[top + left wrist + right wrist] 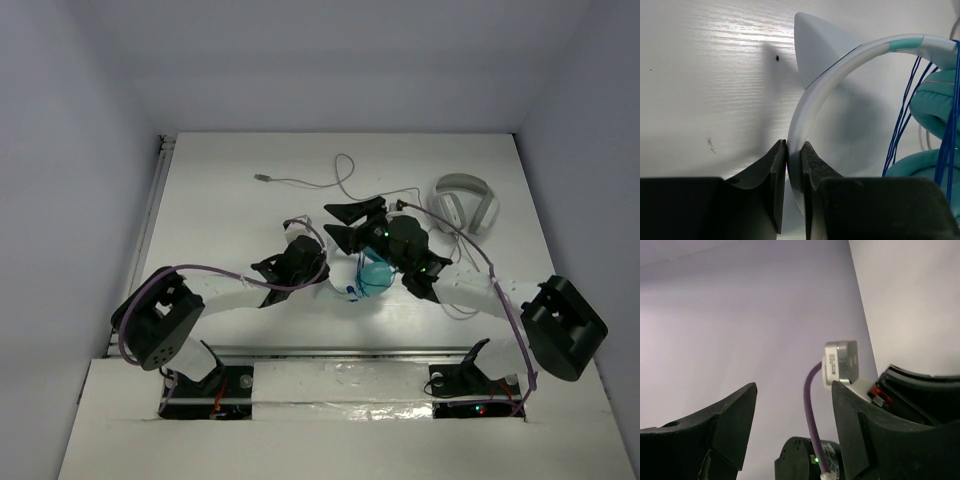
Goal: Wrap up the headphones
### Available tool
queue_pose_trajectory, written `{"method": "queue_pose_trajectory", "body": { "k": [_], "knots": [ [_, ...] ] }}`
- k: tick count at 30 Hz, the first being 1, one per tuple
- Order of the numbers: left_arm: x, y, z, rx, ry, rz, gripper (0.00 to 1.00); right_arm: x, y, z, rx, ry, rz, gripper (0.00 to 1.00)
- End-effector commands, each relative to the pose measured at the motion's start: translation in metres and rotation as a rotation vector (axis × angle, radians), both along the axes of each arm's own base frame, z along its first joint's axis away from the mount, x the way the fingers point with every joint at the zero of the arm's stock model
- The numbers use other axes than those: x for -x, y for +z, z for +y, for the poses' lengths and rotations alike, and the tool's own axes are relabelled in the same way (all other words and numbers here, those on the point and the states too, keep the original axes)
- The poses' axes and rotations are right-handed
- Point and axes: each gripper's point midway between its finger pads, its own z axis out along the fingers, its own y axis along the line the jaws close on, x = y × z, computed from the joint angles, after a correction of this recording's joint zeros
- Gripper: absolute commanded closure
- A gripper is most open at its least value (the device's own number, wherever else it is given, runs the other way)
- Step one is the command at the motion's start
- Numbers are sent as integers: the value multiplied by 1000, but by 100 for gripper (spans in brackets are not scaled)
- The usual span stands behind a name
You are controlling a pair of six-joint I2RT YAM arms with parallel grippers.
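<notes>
The headphones (374, 272) lie in the middle of the table, their teal ear cups (935, 102) partly under my right arm. My left gripper (793, 148) is shut on the white headband (840, 65), which carries a pointed white ear (815, 45). Several strands of thin dark blue cable (900, 127) run across the ear cups. In the top view my left gripper (312, 262) sits just left of the cups. My right gripper (337, 222) hovers just behind the headphones. In the right wrist view, my right gripper (794, 387) is open with nothing between its fingers.
Grey-white headphones (465, 205) lie at the back right, their pale cable (340, 178) looping left to a plug (262, 177). Purple-grey walls enclose the table. The right wrist view shows the left arm's wrist camera (841, 362) and its purple lead (810, 405).
</notes>
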Motion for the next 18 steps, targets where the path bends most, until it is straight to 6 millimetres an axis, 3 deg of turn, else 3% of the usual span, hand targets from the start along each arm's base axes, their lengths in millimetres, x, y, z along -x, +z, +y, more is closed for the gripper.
{"method": "queue_pose_trajectory", "body": {
  "k": [1,7,8,9,10,11,12,13,15,16,18],
  "knots": [
    [-7,50,-27,181,-58,-68,100,-11,-24,-4,172,-55,18,33],
    [-5,53,-24,163,-82,-69,100,-19,-15,-9,229,-93,-29,38],
    [-5,57,-22,151,-85,-81,100,-19,-3,-15,262,-113,-67,44],
    [-7,63,-21,153,-82,-99,100,-20,9,-20,264,-136,-102,44],
    [-8,65,-18,140,-75,-106,100,-19,11,-27,301,-154,-111,48],
    [-9,70,-15,136,-70,-121,100,-22,17,-39,354,-205,-144,51],
    [-13,82,-12,136,-54,-154,100,-18,40,-52,349,-244,-183,56],
    [-12,84,-6,104,-54,-161,100,-16,39,-62,400,-266,-183,69],
    [-16,98,-1,84,-40,-197,100,-15,52,-89,498,-351,-233,82],
    [-15,96,4,54,-39,-192,100,-5,64,-106,519,-380,-250,93],
    [-18,97,13,4,-23,-214,100,2,72,-131,598,-440,-292,97]
  ]
}}
